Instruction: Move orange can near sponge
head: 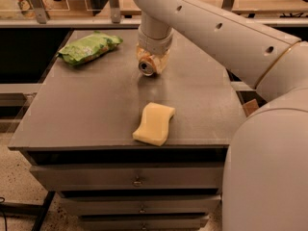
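The orange can [147, 66] lies tilted on its side at the back middle of the grey table [86, 109], its silver top facing me. My gripper [152, 61] comes down from the white arm [207, 28] and is shut on the can, with pale fingers on either side of it. The pale yellow sponge [155, 123], with wavy sides, lies flat near the table's front edge. It is about a can's length nearer to me than the can and apart from it.
A green snack bag [89, 47] lies at the back left of the table. Drawers [137, 181] sit under the table top. My white body [269, 172] fills the right foreground. A railing [72, 20] runs behind the table.
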Robot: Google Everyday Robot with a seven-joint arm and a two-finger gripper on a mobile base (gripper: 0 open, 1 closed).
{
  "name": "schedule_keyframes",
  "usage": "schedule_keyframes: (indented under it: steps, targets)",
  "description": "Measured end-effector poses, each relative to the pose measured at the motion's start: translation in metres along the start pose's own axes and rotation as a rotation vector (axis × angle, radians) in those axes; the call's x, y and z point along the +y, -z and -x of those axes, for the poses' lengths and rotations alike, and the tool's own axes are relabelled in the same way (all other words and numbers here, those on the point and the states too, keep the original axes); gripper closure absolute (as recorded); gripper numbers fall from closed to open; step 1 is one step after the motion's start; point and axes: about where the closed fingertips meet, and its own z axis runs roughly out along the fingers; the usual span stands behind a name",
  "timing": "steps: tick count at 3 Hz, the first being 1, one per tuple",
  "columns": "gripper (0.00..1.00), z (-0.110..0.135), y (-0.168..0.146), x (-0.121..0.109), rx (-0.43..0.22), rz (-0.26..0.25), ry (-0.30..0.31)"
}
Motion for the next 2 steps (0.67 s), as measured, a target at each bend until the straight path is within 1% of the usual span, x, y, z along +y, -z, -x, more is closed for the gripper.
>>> schedule_keyframes:
  steps: [2]
  targets:
    - [1.00, 0.0001, 0.0034, -0.0009, -0.015, -0.013, 0.002]
